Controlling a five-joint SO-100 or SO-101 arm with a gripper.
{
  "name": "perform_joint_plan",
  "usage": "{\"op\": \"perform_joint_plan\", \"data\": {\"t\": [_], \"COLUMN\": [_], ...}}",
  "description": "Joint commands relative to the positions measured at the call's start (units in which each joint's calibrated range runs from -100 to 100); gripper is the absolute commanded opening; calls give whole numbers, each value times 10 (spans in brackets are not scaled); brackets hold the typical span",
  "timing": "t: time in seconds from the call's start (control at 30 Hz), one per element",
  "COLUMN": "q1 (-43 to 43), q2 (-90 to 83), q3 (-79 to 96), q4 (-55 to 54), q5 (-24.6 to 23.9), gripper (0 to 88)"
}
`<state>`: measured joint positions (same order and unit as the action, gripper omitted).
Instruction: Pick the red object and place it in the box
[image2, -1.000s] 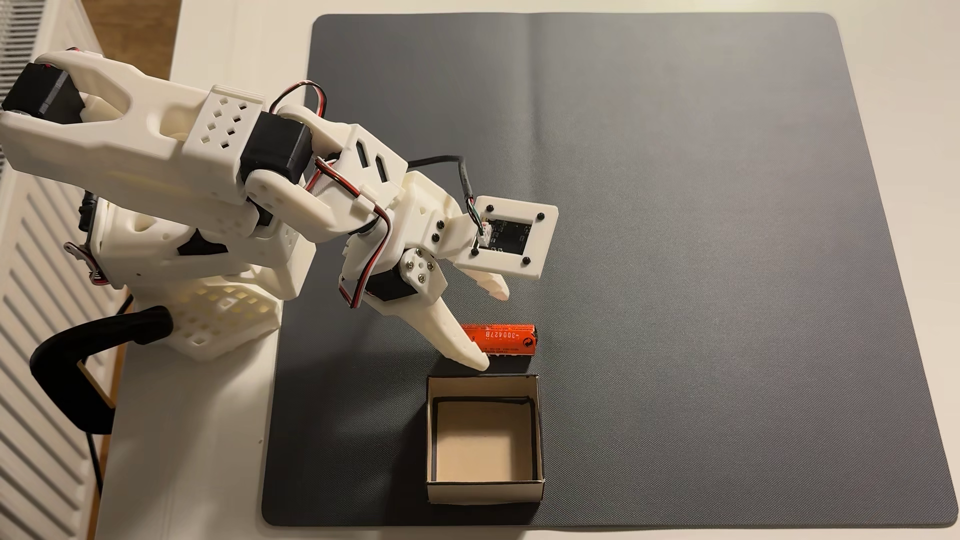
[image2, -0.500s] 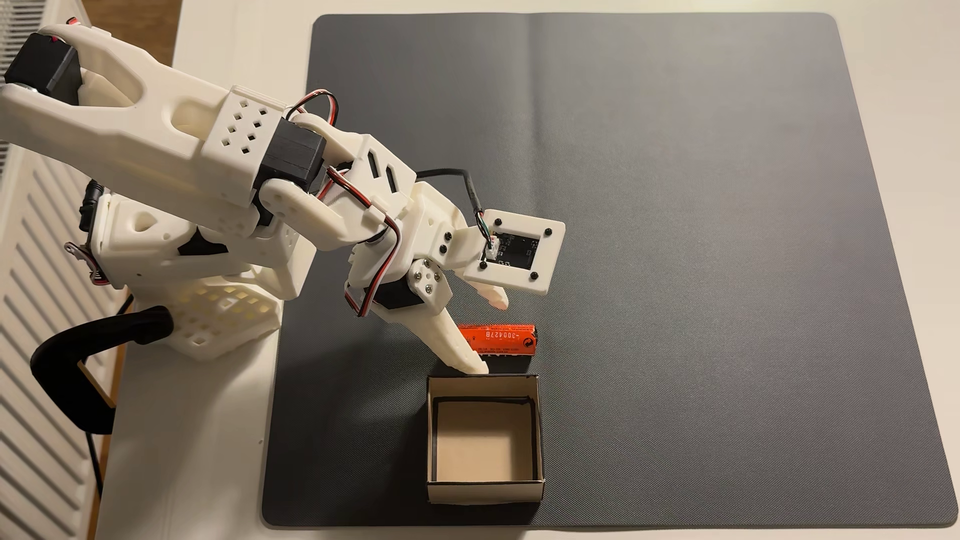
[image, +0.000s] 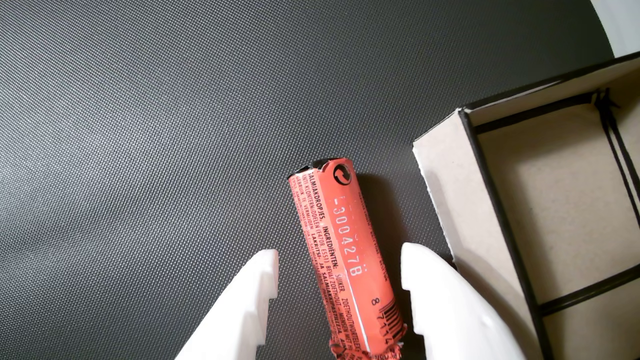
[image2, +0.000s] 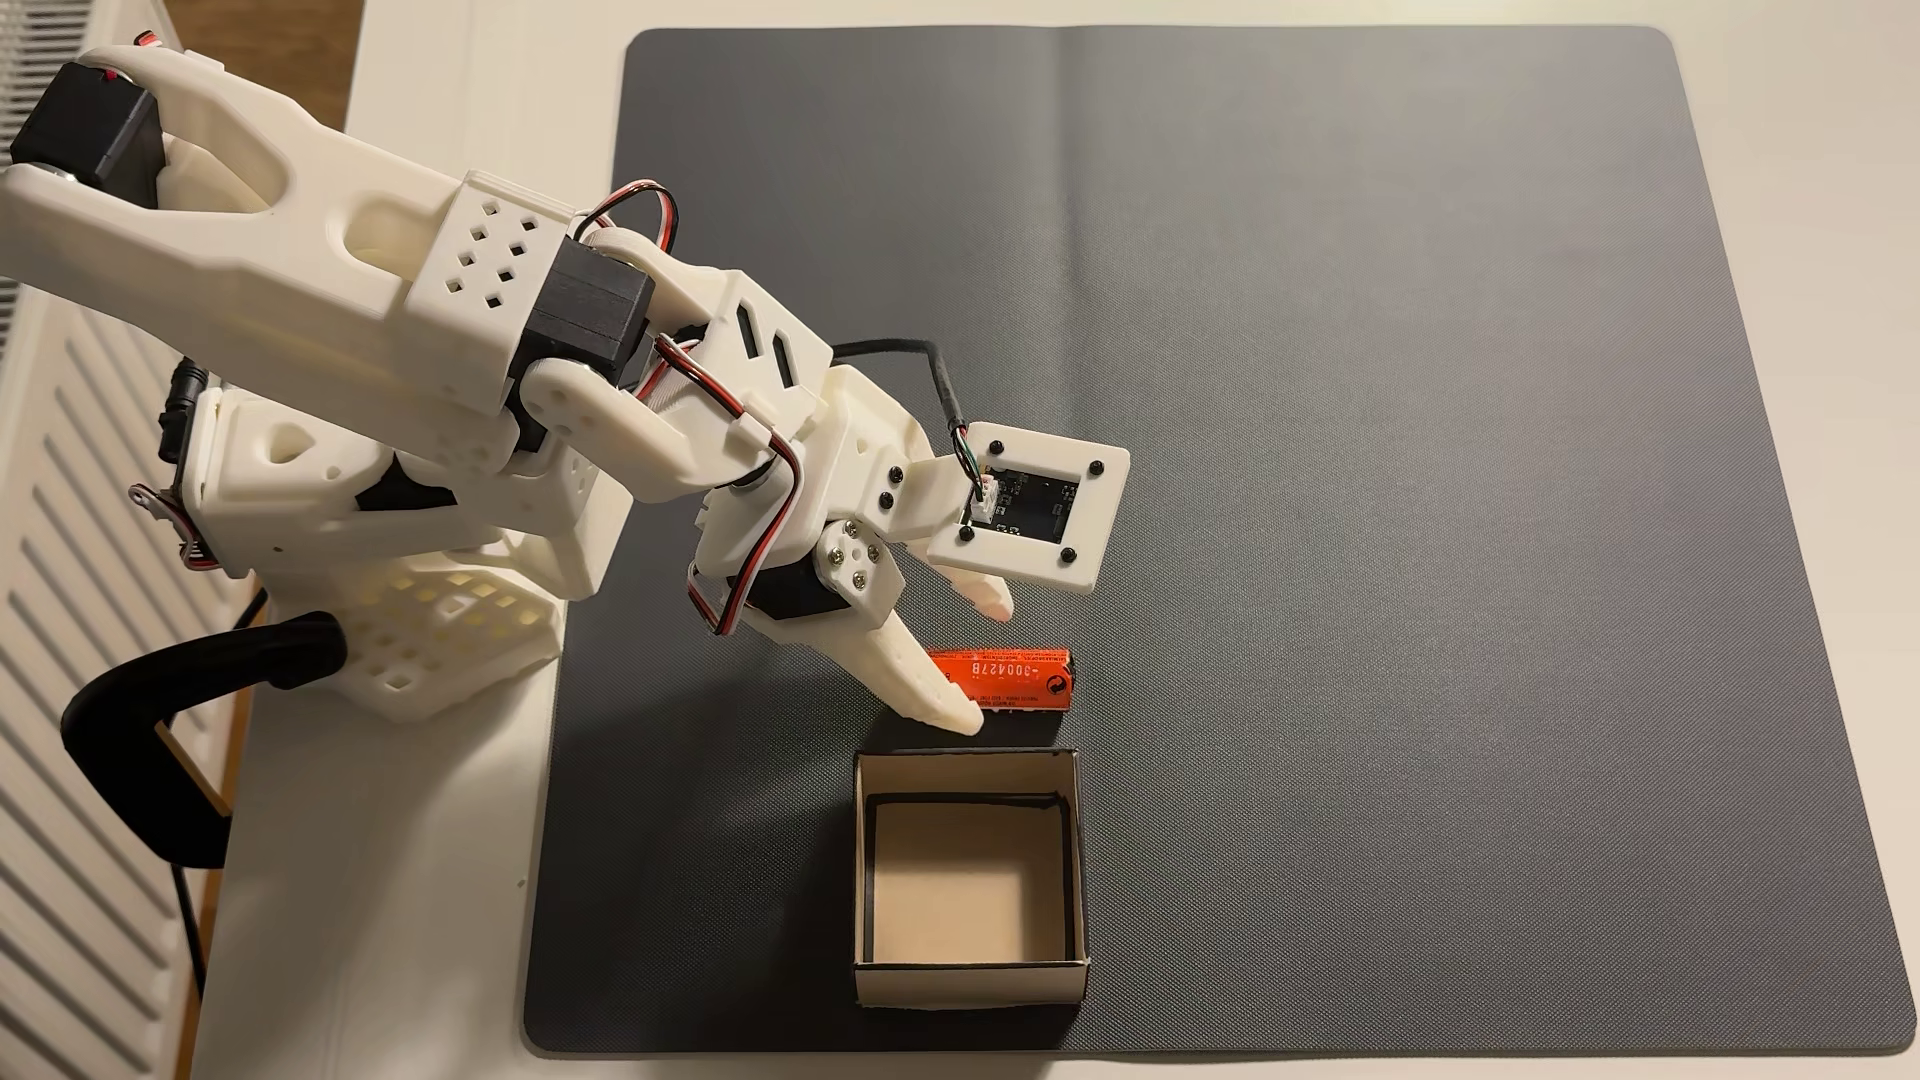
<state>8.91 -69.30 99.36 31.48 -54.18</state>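
We see the red object (image: 345, 260) lying flat on the dark mat (image2: 1351, 415), between the spread, untouching fingers of our released gripper (image: 340, 270). The box (image2: 1078, 872) stands just beside it, near the mat's front edge; open mat stretches beyond.

red object (image: 345, 255) wrapper printed "3004278", "INGREDIENTEN", "SUIKER"

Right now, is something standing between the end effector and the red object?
Nothing visible. In the wrist view the open end effector already straddles the red object, with bare mat on each side of it.
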Motion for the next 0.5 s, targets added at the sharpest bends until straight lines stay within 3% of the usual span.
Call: {"op": "perform_joint_plan", "data": {"t": [0.0,0.47], "q1": [3,30], "q2": [5,6], "q3": [3,3], "q4": [0,-7], "q5": [1,27], "gripper": [189,189]}}
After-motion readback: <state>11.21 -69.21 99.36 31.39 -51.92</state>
